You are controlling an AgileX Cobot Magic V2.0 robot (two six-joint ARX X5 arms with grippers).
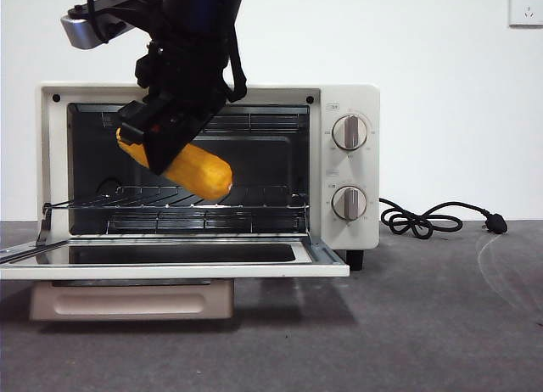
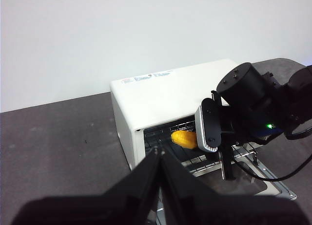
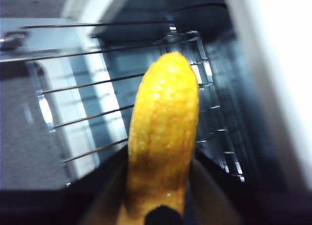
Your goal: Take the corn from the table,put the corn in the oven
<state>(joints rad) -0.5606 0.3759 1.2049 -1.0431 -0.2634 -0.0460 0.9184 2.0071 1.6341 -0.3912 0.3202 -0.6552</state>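
Observation:
The yellow-orange corn (image 1: 199,171) hangs tilted in the open mouth of the cream-white oven (image 1: 339,99), just above its wire rack (image 1: 254,197). My right gripper (image 1: 157,146) comes down from above and is opening around the cob's rear end. In the right wrist view the corn (image 3: 163,137) points from between the jaws into the oven cavity over the rack (image 3: 87,113). My left gripper (image 2: 158,154) waits shut and holds nothing, well back from the oven (image 2: 161,96), looking at the corn (image 2: 184,139) and the right arm.
The oven's glass door (image 1: 170,265) lies folded down flat toward the front, its beige handle below it. A black cord (image 1: 424,218) with plug lies on the dark grey table (image 1: 424,324) right of the oven. A wall socket (image 1: 526,6) sits top right.

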